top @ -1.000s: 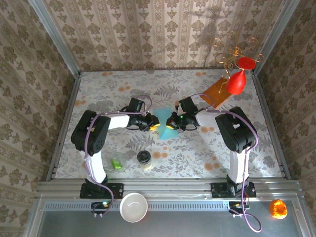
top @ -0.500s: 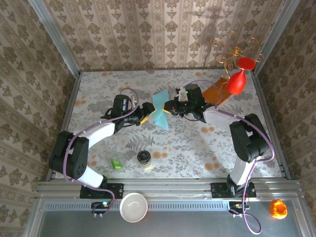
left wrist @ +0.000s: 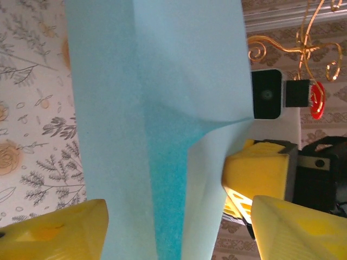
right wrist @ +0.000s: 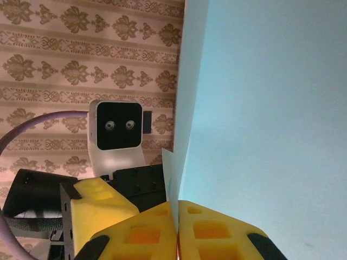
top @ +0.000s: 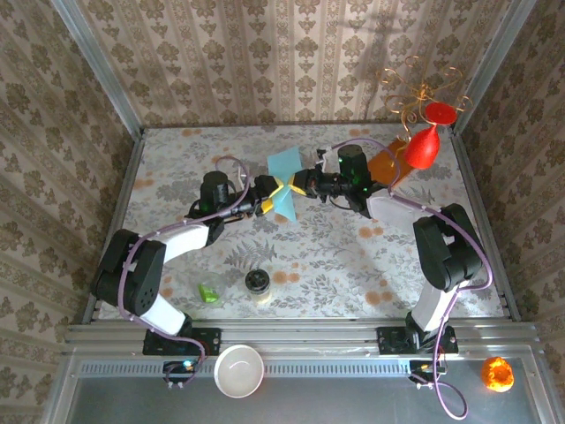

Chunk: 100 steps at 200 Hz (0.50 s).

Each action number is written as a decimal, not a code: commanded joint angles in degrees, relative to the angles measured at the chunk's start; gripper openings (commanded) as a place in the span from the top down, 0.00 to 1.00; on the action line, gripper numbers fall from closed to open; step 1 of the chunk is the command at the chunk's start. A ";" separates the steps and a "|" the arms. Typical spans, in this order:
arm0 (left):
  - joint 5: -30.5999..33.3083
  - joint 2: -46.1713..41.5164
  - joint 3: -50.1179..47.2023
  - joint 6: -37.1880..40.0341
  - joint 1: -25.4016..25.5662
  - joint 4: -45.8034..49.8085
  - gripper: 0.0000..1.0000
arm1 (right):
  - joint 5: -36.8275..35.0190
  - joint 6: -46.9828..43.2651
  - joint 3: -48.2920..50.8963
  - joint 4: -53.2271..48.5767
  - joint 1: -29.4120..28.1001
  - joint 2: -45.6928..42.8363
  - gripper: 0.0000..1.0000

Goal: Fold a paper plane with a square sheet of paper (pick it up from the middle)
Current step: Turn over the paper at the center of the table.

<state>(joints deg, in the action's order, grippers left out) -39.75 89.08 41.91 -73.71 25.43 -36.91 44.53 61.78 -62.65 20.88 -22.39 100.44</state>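
1. My left gripper (left wrist: pixel 179 230) stands wide open, the square sheet of paper (left wrist: pixel 162 81) running between its fingers unpinched; I'd close only with the soft crease centred.
2. My right gripper (right wrist: pixel 178 219) is clamped flat on the sheet's edge; that pinch mustn't slip.
3. The sheet rides aloft over mid-table, so I'd move both arms together, gently.

The floral table (top: pixel 353 265) carried a dark-lidded jar (top: pixel 258 283) and a small green piece (top: pixel 209 291), both well nearer than the left claw (top: pixel 272 194). An orange-brown sheet (top: pixel 386 164) (partly hidden by a red glass (top: pixel 422 147)) lay right of the right claw (top: pixel 297 186).
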 commanded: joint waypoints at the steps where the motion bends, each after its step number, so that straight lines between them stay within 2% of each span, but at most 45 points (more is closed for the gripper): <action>1: -2.00 0.31 0.01 -1.11 0.07 -3.70 0.35 | 2.06 1.02 0.16 1.56 0.42 -1.57 0.89; 41: -2.55 0.42 0.53 -1.08 0.06 -3.77 0.51 | 2.13 0.98 0.60 1.10 0.68 -1.34 0.89; 100: -2.92 0.88 0.97 -1.09 -0.32 -3.40 0.68 | 2.33 0.91 0.86 0.51 1.09 -1.23 0.86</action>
<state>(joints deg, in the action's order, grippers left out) -41.36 89.21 41.91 -75.02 25.41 -39.22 45.15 62.22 -62.63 20.91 -21.78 100.44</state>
